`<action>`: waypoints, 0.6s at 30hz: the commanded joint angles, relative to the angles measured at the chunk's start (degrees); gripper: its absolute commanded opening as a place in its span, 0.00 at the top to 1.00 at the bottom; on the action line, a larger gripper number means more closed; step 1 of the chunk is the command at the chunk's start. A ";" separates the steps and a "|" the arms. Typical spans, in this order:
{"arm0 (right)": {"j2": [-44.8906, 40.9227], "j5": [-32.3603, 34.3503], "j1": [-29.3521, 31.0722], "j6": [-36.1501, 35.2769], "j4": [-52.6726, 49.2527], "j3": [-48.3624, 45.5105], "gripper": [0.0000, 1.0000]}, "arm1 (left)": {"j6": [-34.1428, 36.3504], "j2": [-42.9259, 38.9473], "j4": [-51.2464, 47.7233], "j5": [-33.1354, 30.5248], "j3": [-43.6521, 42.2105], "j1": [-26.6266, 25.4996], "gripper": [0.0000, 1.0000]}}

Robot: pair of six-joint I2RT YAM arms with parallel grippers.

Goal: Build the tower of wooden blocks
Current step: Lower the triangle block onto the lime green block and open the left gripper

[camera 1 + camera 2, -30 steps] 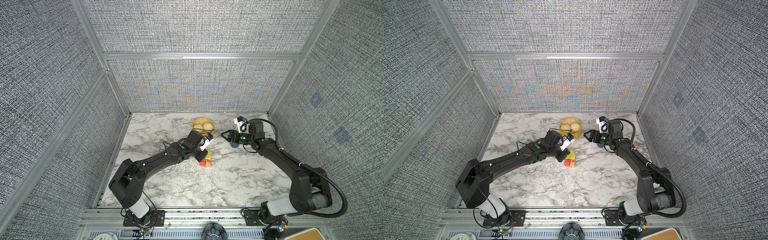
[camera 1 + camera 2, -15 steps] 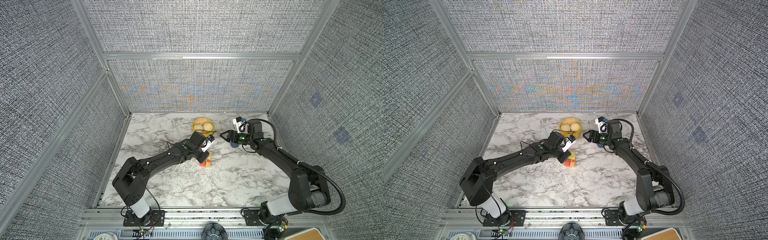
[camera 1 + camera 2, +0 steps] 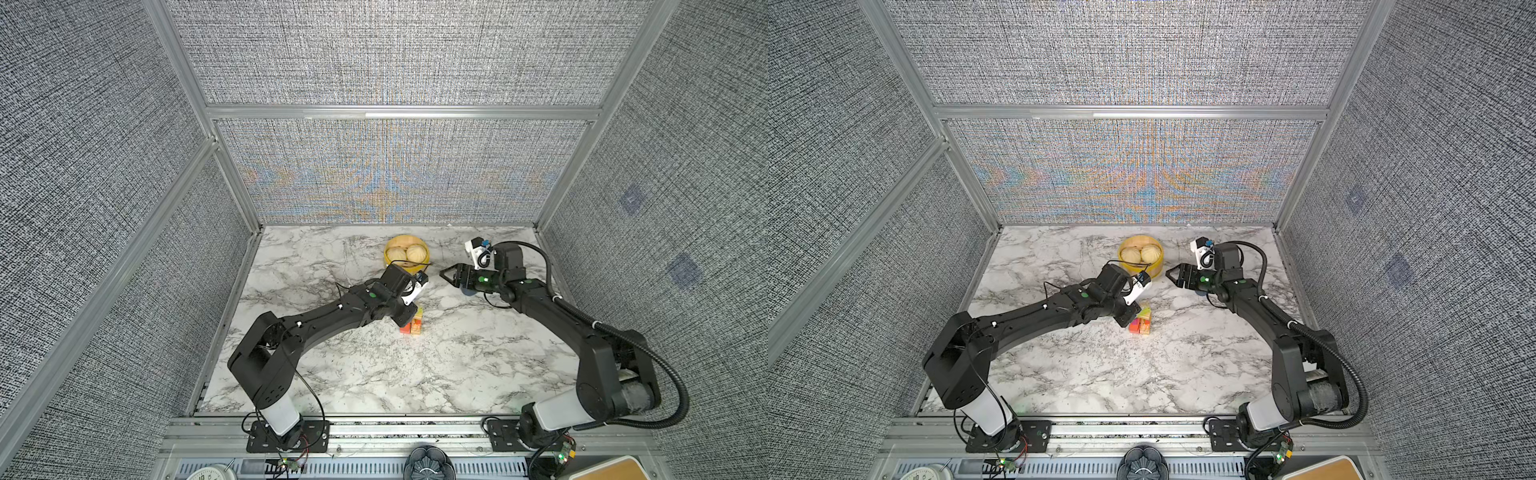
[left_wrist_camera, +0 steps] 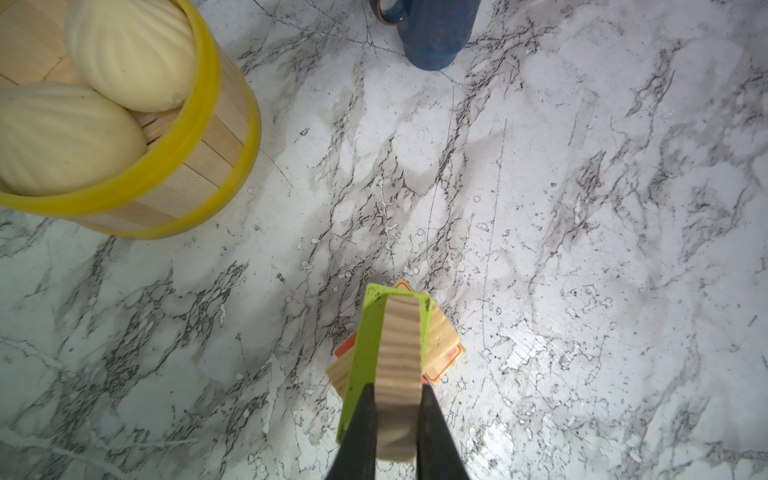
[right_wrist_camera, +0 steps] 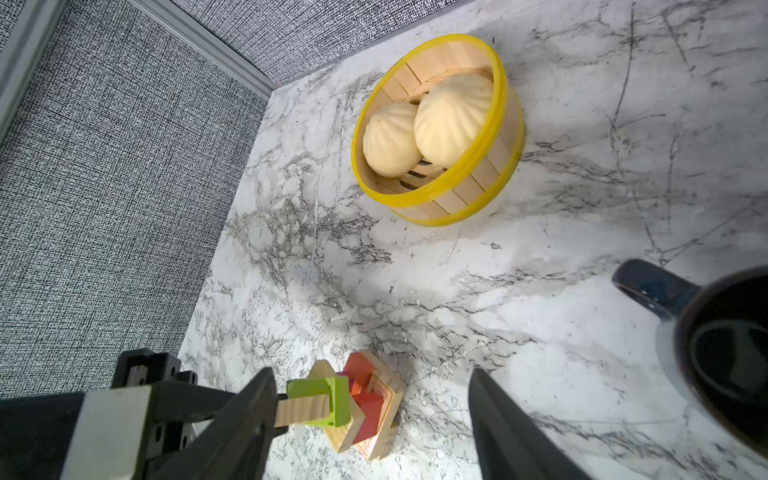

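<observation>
Plain wood block — in left jaws

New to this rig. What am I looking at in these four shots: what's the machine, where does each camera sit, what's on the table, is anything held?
The machine is two black robot arms mounted at the near edge of a marble table, and each ends in a two-fingered gripper. The two wide pictures come from one stereo camera high above, so they show nearly the same scene. The two close-ups come from cameras on the arms' wrists, looking along the fingers.

On the table are a small stack of coloured wood blocks, a yellow-rimmed steamer basket with two buns, and a dark blue mug.

The left gripper is shut on a plain wood block, right over the stack. Whether the block touches the stack cannot be judged. The right gripper is open and empty, near the mug.
</observation>
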 commanded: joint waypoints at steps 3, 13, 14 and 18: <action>0.07 -0.62 0.14 -0.08 0.94 0.04 0.26 | 0.41 0.29 0.12 1.04 0.28 -0.09 0.89; -0.53 -0.87 0.11 -0.09 0.95 0.13 0.26 | 1.02 -0.97 0.03 1.08 -0.33 -0.18 0.64; -0.59 -0.91 0.12 -0.08 0.90 0.13 0.26 | 1.04 -1.19 0.03 1.00 -0.42 -0.20 0.62; -0.82 -0.79 0.11 -0.05 0.79 0.23 0.26 | 0.96 -2.54 0.16 0.65 -0.45 -0.17 0.59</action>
